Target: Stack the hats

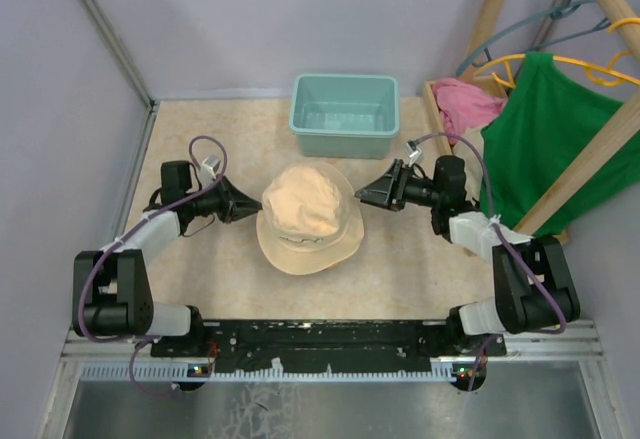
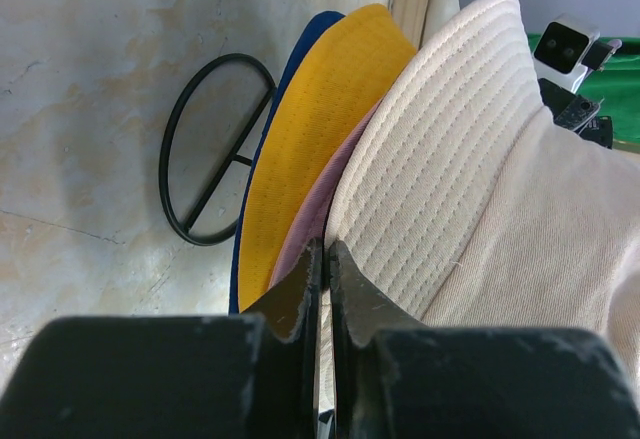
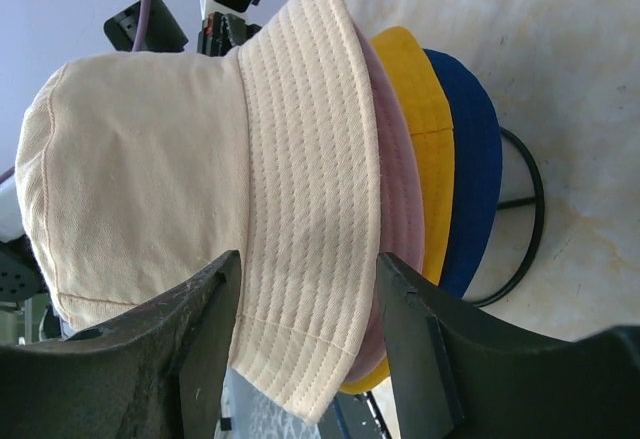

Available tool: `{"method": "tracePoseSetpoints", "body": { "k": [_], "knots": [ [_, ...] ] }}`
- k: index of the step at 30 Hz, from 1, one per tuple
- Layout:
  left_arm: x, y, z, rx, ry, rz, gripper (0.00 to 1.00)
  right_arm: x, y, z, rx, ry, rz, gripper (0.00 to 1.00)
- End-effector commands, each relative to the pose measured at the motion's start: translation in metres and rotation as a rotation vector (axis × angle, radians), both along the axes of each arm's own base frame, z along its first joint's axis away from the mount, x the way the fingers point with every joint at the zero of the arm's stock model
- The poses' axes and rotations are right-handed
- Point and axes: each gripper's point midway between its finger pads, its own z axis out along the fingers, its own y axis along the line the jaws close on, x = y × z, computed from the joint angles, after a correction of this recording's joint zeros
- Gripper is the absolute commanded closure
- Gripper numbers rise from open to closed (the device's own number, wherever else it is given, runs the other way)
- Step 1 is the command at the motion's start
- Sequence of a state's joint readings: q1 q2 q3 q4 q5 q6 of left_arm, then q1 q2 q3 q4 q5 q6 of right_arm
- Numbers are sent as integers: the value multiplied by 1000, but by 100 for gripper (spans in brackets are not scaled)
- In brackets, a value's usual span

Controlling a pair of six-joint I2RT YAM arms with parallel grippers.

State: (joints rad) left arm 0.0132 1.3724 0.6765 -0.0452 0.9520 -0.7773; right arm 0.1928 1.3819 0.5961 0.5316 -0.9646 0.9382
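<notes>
The four hats lie stacked at the table's middle. The beige hat [image 1: 305, 214] is on top and hides the others in the top view. The left wrist view shows the beige hat [image 2: 450, 159], then the pink brim [image 2: 315, 214], the yellow-orange brim [image 2: 310, 139] and the navy brim [image 2: 300, 49]. The right wrist view shows the same order: beige [image 3: 150, 159], pink [image 3: 400, 189], yellow-orange [image 3: 415, 89], navy [image 3: 470, 159]. My left gripper [image 1: 255, 205] [image 2: 325, 254] is shut on the beige brim's left edge. My right gripper [image 1: 362, 193] [image 3: 307, 257] is open, its jaws on either side of the beige brim's right edge.
A black wire ring [image 2: 200, 149] [image 3: 525, 209] lies on the table under the stack. A teal bin [image 1: 345, 114] stands behind the hats. At the right, a wooden rack [image 1: 590, 149] holds a green shirt [image 1: 545, 129], with a pink cloth [image 1: 465, 104] beside it.
</notes>
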Motion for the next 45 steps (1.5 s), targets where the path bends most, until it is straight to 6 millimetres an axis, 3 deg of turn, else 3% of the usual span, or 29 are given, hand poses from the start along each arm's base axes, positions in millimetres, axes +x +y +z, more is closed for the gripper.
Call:
{"method": "tracePoseSetpoints", "body": {
  "k": [1, 19, 21, 27, 29, 45],
  "knots": [
    [3, 3, 5, 7, -38, 7, 92, 2, 2, 9, 24, -65, 17, 43],
    [6, 2, 8, -8, -45, 8, 93, -6, 25, 5, 35, -42, 82, 43],
    [6, 2, 7, -8, -43, 9, 93, -7, 25, 5, 49, -36, 86, 48],
    [4, 2, 2, -8, -35, 11, 94, -7, 25, 0, 39, -15, 77, 93],
    [2, 2, -2, -7, -34, 12, 95, -7, 24, -3, 22, -9, 70, 100],
    [-11, 4, -32, 16, 7, 19, 97, -8, -4, -67, -163, 85, -56, 100]
  ]
}}
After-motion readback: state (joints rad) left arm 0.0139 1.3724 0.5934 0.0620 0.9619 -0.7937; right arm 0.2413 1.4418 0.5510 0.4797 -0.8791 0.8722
